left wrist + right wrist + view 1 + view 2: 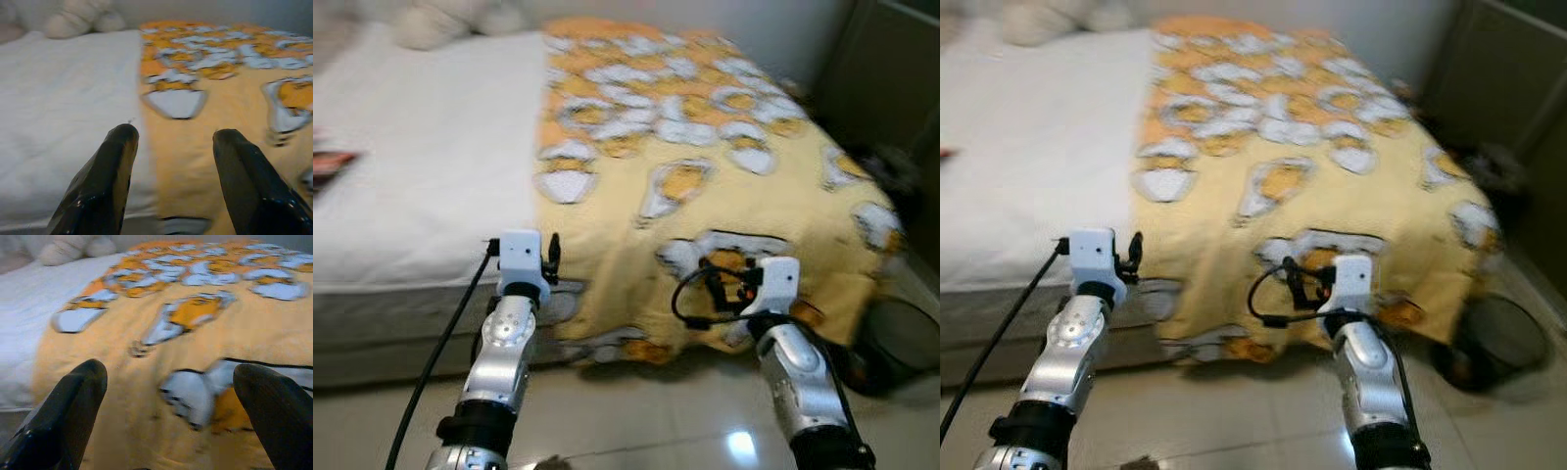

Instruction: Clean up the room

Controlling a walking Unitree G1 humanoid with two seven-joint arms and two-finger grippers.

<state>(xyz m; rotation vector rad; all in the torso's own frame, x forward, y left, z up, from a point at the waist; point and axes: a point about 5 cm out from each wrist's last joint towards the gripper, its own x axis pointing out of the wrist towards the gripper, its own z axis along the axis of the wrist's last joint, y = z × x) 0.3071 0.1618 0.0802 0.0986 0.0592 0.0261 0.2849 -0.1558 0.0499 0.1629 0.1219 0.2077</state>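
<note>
Scene: yellow blanket (705, 186) covers the bed's (421, 186) right half, long axis toward the headboard, foot edge hanging floorward
Grippers: left gripper (171, 147) and right gripper (171, 377) both spread, empty, near that edge
Handling: likely soft, light; best pinched at the hanging hem

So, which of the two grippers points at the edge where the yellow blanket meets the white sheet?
The left gripper: its open fingers frame the blanket edge against the sheet. The right gripper faces blanket alone.
</note>
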